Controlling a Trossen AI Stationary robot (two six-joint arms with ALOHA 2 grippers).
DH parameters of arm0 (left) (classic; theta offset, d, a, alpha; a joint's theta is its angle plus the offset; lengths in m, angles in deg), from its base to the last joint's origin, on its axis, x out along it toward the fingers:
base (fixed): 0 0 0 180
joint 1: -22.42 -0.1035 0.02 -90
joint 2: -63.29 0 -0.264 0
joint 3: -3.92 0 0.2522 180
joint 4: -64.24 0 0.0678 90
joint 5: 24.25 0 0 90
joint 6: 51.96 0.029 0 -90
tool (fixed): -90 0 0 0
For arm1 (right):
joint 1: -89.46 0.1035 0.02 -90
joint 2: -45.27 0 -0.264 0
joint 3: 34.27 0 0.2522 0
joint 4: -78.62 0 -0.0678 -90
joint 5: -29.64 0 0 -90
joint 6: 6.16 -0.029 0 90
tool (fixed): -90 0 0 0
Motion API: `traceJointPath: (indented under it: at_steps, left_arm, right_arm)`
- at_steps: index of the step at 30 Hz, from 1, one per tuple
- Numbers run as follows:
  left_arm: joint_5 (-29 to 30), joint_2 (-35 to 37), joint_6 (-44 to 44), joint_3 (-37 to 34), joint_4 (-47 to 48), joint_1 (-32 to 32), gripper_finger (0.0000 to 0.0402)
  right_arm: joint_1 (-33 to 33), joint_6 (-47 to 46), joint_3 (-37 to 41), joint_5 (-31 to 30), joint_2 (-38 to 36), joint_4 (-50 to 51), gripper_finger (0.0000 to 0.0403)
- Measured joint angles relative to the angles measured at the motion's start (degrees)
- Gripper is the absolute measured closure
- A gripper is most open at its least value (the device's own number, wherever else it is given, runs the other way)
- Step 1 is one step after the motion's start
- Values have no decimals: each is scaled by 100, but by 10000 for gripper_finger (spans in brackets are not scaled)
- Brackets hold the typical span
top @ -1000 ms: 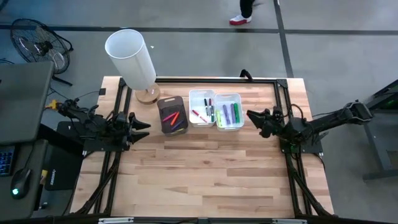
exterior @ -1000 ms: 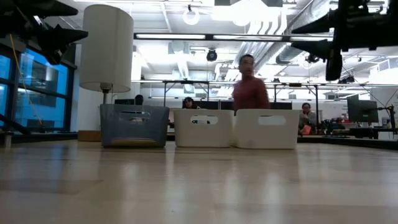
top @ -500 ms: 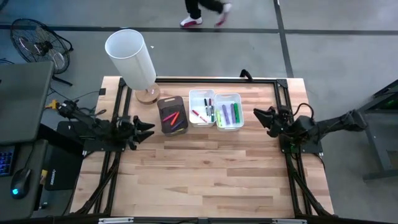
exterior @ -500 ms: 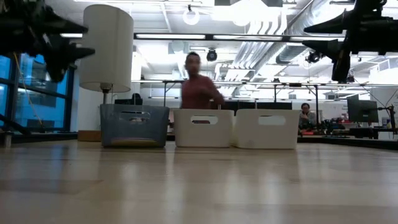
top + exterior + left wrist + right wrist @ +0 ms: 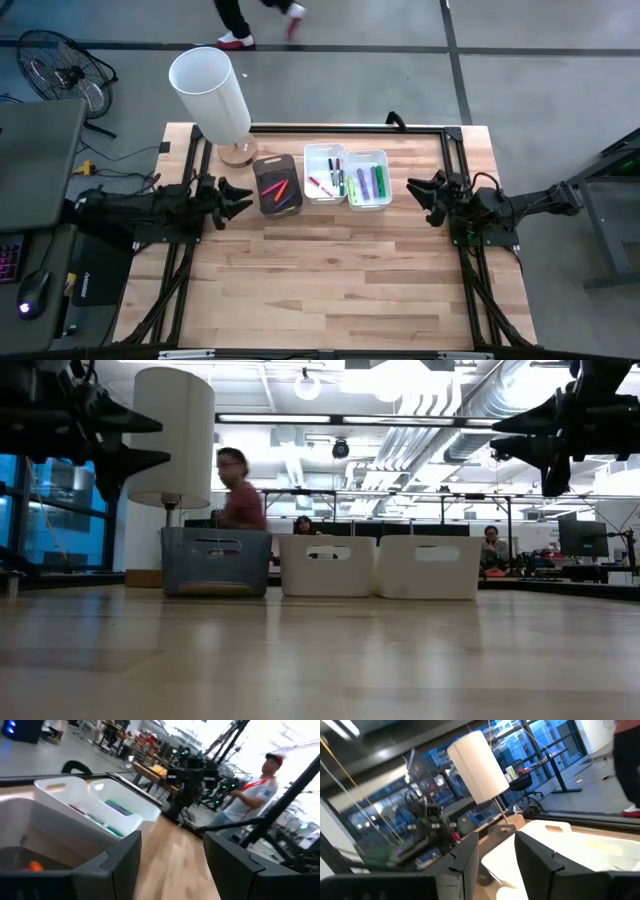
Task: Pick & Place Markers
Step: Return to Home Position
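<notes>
The markers lie in three small bins at the table's far middle: red and orange ones in the dark bin [image 5: 276,185], red and dark ones in the middle white bin [image 5: 325,173], green and purple ones in the right white bin [image 5: 367,179]. My left gripper [image 5: 236,197] hovers open above the table just left of the dark bin. My right gripper [image 5: 424,193] hovers open to the right of the white bins. Both hold nothing. In the low view the bins [image 5: 327,566] stand side by side on the tabletop.
A white lamp [image 5: 210,95] stands on its round wooden base at the table's far left, close behind my left gripper. A black frame [image 5: 420,128] runs along the table's far and side edges. A person [image 5: 235,485] walks behind the table.
My left gripper has moved a little toward the dark bin and the table's far edge, its arm swinging lower. My right gripper has drifted slightly right, away from the white bins. The person behind the table has walked from right to left.
</notes>
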Motion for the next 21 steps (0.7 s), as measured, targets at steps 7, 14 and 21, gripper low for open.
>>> traceJointPath:
  at_steps: [7,14,21]
  left_arm:
    - [-563,-7,419,-7,90,-897,190]
    - [-565,-48,1440,-11,89,-1070,190]
    - [-568,-48,1423,-11,89,-1067,190]
  right_arm:
    - [0,778,0,-137,0,91,286]
    - [2,1435,0,-142,6,154,286]
    - [2,2016,0,-124,7,657,286]
